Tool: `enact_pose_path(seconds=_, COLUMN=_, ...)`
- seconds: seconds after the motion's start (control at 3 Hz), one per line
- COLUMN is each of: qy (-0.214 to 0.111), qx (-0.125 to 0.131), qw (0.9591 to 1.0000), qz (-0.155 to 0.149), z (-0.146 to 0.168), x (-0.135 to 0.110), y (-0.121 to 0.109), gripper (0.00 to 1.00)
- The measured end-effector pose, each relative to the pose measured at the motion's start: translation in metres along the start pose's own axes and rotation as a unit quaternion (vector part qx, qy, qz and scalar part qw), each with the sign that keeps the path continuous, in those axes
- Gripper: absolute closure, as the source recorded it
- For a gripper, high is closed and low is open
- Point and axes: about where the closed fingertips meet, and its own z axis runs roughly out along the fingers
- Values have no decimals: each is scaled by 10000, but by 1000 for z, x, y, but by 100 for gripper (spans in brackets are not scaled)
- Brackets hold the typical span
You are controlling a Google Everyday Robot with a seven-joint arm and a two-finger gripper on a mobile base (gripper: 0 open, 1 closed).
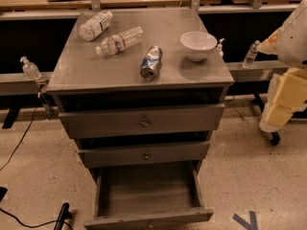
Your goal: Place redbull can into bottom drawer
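Presently, the redbull can (151,62) is recorded lying on its side on the cabinet top (96,71), near the front edge, between the nearer water bottle (120,40) and the white bowl (198,45), touching neither. The bottom drawer (146,190) is pulled well out, and nothing is seen inside it. The two upper drawers (144,122) are far less extended. The gripper (280,107) is held off the right side of the cabinet, above the level of the top and well apart from the can. It is open. The can is not held, as it rests on the top.

Risks noted:
- The can is round and on its side, so it may be rolled by a glancing approach, toward the front edge or against the bowl.
- Its wall is dented, so an uneven grasp and a slip are judged possible.
- The bowl lies between gripper and can and could be knocked on a direct reach from the right.
- During the descent, the upper drawer fronts could be struck.
- If the can is released too far forward, it would be dropped on the floor.
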Motion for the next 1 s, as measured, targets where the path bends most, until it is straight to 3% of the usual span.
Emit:
enact_pose_path(seconds=0.33, qy=0, qx=0, qw=10000, qz=0, z=0, x=0, y=0, gripper=0)
enact_pose_path(seconds=0.67, qy=-65, qx=-58, qw=9997, qz=-249, z=4, x=-6, y=-1, gripper=0)
enact_pose_path(seconds=1.0, qy=-710, qx=-618, qw=9833, qz=-1557, z=46, x=-72, y=-1, gripper=0)
